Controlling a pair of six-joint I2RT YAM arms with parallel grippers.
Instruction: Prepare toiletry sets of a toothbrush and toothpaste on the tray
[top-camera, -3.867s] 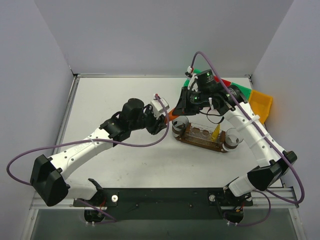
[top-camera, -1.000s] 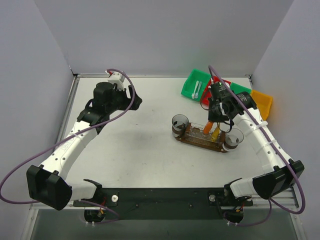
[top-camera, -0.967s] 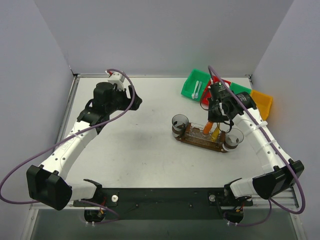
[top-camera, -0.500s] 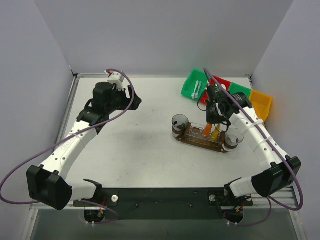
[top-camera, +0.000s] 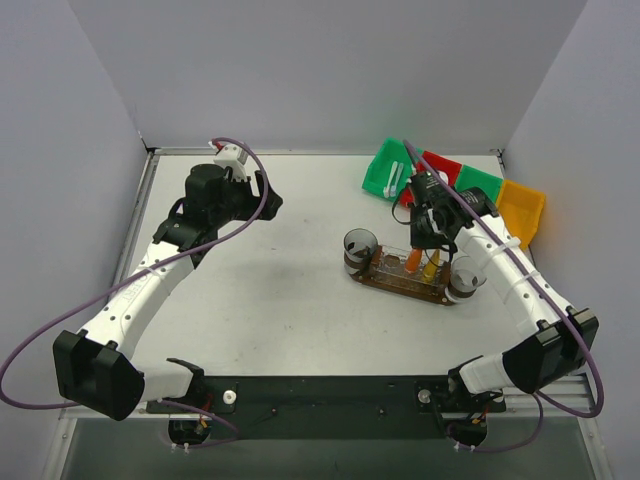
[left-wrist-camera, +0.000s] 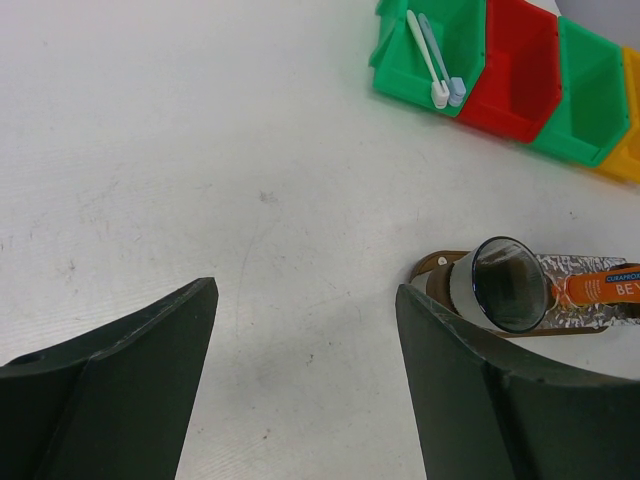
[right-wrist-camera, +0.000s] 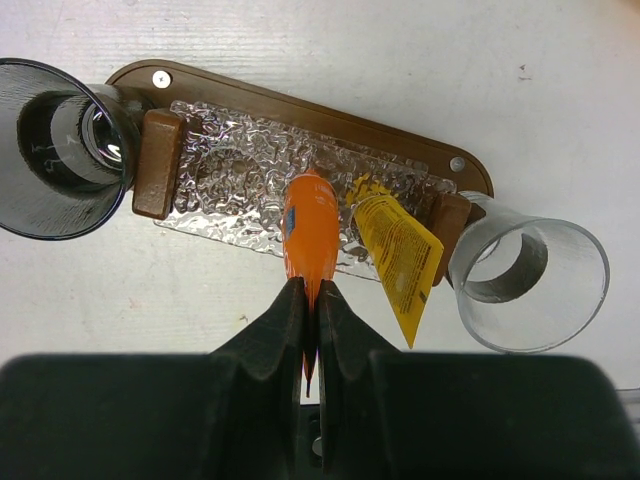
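Two tapered tubes sit over the dark brown oval wooden tray (right-wrist-camera: 300, 118). One is a yellow toothpaste tube (right-wrist-camera: 398, 255) lying slanted on the tray's dimpled clear insert (right-wrist-camera: 220, 180). Just beside it is an orange toothpaste tube (right-wrist-camera: 308, 230), pinched by its flat crimped tail in the right gripper (right-wrist-camera: 310, 300), whose jaws are closed to a sliver on that tail. Gripping the thin end leaves the fat nose free to point at the middle of the tray, which I judge is the reason for the hold. Whether the nose already touches the insert I cannot tell. A smoky tinted plastic cup (right-wrist-camera: 40, 215) stands at one end of the tray and a clear plastic cup (right-wrist-camera: 585, 270) at the other. Neither shows a brush, and each is likely meant to take a tube and a brush. Beyond the tray, a green plastic bin (left-wrist-camera: 395, 80) holds two slim toothbrushes (left-wrist-camera: 425, 50), not yet fetched. The left gripper (left-wrist-camera: 305, 300) hangs well away from the tray over the white table (left-wrist-camera: 200, 150), jaws spread wide and holding nothing. It is probably parked there so the right arm can work above the tray unhindered.
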